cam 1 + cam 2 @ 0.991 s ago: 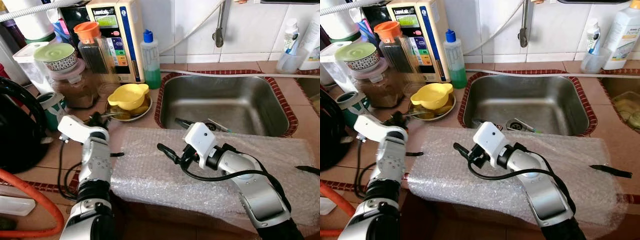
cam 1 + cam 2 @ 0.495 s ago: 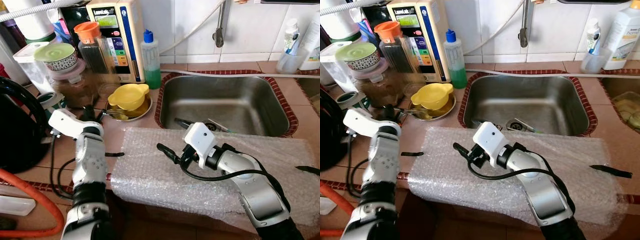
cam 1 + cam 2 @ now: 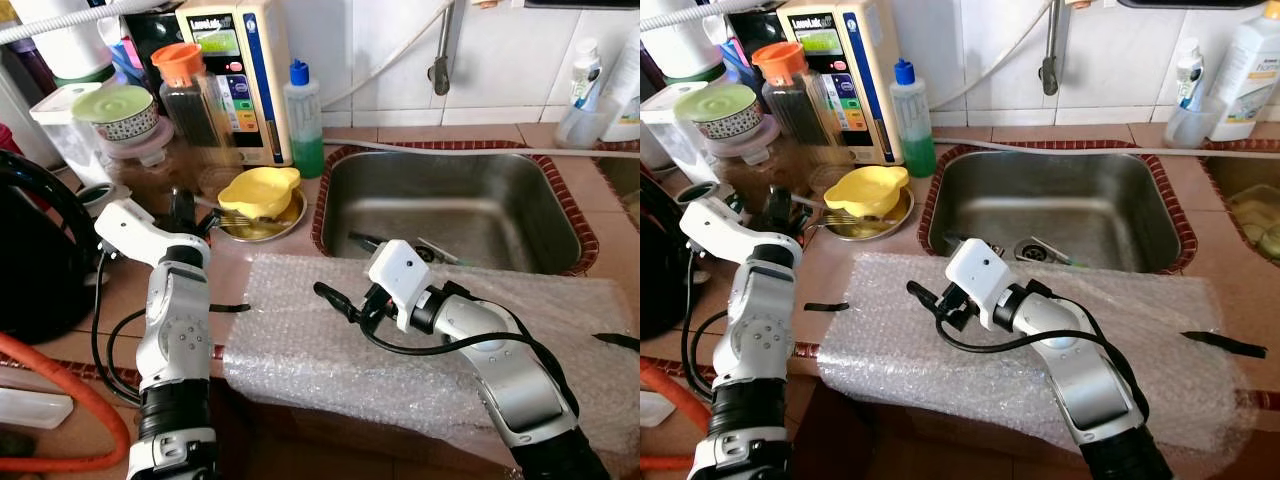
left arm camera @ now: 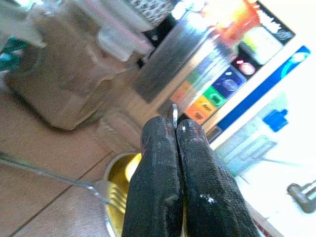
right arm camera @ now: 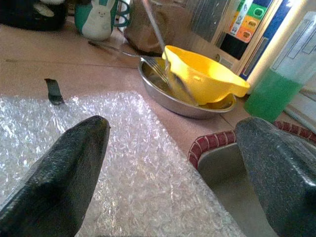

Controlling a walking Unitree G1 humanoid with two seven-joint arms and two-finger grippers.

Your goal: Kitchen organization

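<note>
Left gripper (image 3: 183, 208) raised beside shallow round metal dish (image 3: 262, 226) holding yellow plastic bowl (image 3: 260, 190) and steel fork (image 3: 845, 218), black fingers (image 4: 170, 173) pressed together on a thin metal edge of unclear identity. Right gripper (image 3: 333, 300) poised over clear bubble-wrap sheet (image 3: 400, 340) on tiled counter (image 3: 120, 300), fingers (image 5: 59, 168) wide apart, empty. Likely risk: swinging left arm knocking crowded jars (image 3: 150, 165) or tipping dish.
</note>
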